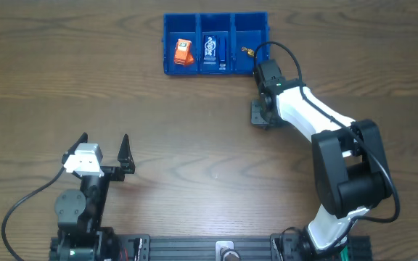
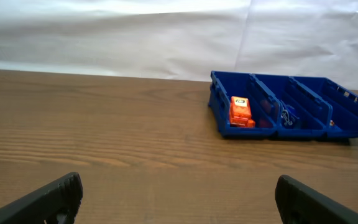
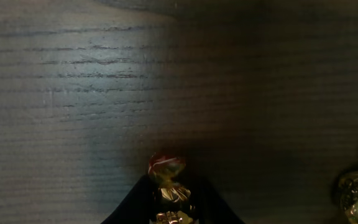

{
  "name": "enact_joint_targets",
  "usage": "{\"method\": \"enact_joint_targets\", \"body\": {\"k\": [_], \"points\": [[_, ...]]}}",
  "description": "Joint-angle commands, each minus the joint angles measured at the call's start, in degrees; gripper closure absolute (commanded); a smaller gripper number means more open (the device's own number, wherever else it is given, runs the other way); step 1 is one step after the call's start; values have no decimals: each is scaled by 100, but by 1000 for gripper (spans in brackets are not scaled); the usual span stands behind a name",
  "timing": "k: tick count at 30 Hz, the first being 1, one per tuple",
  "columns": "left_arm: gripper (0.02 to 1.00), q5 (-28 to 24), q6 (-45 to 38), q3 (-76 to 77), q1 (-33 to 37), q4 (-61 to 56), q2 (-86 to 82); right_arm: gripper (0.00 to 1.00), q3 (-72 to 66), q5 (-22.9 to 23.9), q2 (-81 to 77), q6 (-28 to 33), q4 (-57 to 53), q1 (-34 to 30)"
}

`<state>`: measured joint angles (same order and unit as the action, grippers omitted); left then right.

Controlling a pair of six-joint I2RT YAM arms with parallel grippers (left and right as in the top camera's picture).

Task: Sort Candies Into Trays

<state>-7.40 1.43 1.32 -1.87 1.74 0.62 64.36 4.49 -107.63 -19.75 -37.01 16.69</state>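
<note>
1. The right gripper [image 3: 168,194] is clamped on a candy [image 3: 165,167], the twisted wrapper pinched right at the fingertips and poking out beyond them.
2. That candy is small and crinkly, in shiny gold foil with a red tip, just above the table [image 3: 73,93].
3. From above, the right gripper [image 1: 260,114] sits low over the wood, near the tray's [image 1: 216,71] right front corner but apart from it.
4. A second candy [image 3: 356,193], also in gold foil, lies on the table off to one side of the held one, well clear of the fingers.
5. The tray is blue, hard plastic, with three narrow bins side by side.
6. Left bin: an orange candy [image 1: 183,51], blocky and glossy. Middle bin: a blue candy [image 1: 210,48]. Right bin: a small gold piece [image 1: 247,51], too small to tell more.
7. The left gripper [image 1: 104,139] hangs over bare wood far from the tray, its fingers spread wide and holding nothing.
8. The table is dark brown wood with fine straight grain.
</note>
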Motion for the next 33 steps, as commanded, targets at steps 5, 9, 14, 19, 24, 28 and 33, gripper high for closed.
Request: {"method": "enact_joint_targets", "body": {"k": [5, 9, 14, 19, 24, 28, 33], "points": [[20, -103, -61, -105, 35, 201, -31, 836, 413, 50, 492, 70, -291, -37], [20, -105, -61, -105, 35, 201, -31, 844, 1281, 55, 1040, 240, -789, -37], [20, -103, -61, -105, 37, 201, -31, 862, 2693, 184, 968, 507, -1113, -37], [23, -103, -63, -105, 35, 201, -31, 862, 3394, 402, 472, 691, -514, -37], [20, -105, -61, -105, 35, 201, -31, 862, 3394, 446, -236, 940, 546, -37], [20, -103, -61, -105, 37, 201, -31, 862, 3394, 444, -669, 935, 787, -33], [20, -103, -61, -105, 37, 201, -31, 822, 3394, 444, -846, 935, 920, -31]]}}
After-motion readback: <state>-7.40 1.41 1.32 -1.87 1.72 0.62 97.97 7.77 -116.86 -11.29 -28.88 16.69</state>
